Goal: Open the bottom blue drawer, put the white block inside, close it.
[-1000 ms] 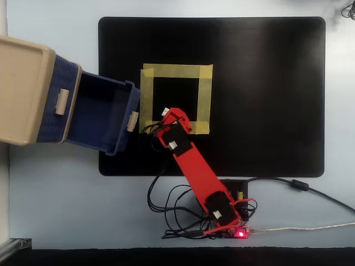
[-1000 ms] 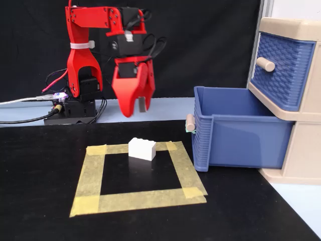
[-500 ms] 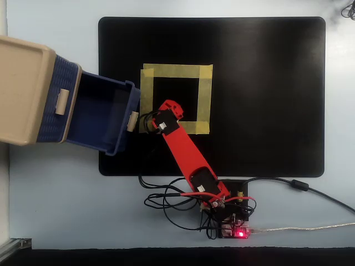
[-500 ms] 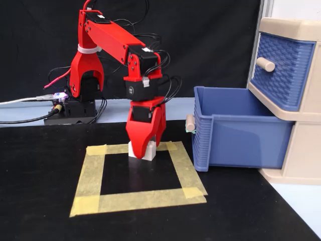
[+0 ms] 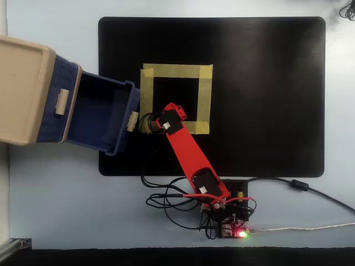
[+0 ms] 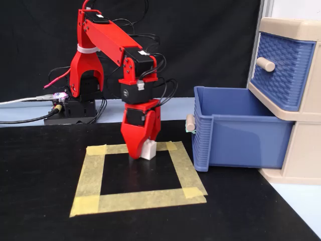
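Note:
The bottom blue drawer (image 5: 102,113) (image 6: 235,138) is pulled far out of the beige cabinet (image 5: 22,88) (image 6: 301,150), and its inside looks empty. Its beige handle (image 5: 132,121) (image 6: 190,123) faces the arm. The white block (image 6: 149,150) sits low at the far side of a yellow tape square (image 6: 138,175). It is hidden under the wrist in the overhead view. My red gripper (image 6: 143,153) (image 5: 148,123) points straight down with its tip against the block's left side. Only one jaw shows, so its hold is unclear.
The upper blue drawer (image 6: 283,70) (image 5: 55,100) is closed. A black mat (image 5: 249,83) covers the table. The arm's base (image 5: 227,210) and its cables (image 5: 166,199) lie at the mat's edge. The tape square (image 5: 175,100) lies just beside the open drawer's front.

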You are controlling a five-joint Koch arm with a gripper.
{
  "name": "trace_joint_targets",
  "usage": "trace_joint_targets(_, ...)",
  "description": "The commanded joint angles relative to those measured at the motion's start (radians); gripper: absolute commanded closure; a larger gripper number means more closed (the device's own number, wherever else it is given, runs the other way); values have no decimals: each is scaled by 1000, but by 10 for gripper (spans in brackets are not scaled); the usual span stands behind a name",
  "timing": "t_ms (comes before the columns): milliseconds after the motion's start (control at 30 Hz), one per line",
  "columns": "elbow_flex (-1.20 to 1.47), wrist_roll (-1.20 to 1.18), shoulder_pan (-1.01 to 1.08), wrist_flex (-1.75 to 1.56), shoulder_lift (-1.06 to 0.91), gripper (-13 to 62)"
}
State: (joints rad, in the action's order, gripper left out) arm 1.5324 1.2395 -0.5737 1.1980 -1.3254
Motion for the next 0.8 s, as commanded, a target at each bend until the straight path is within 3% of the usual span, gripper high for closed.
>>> trace_joint_targets(0,-9,81,17,-2,-67,573)
trace_joint_targets(267,-129,124,58,64,-351,575)
trace_joint_targets(367,-331,425,25,121,-359,575)
trace_joint_targets(633,-920,1368,-356,127,-2,573)
trace_joint_targets(767,-1063,1450,-383,146,153,570)
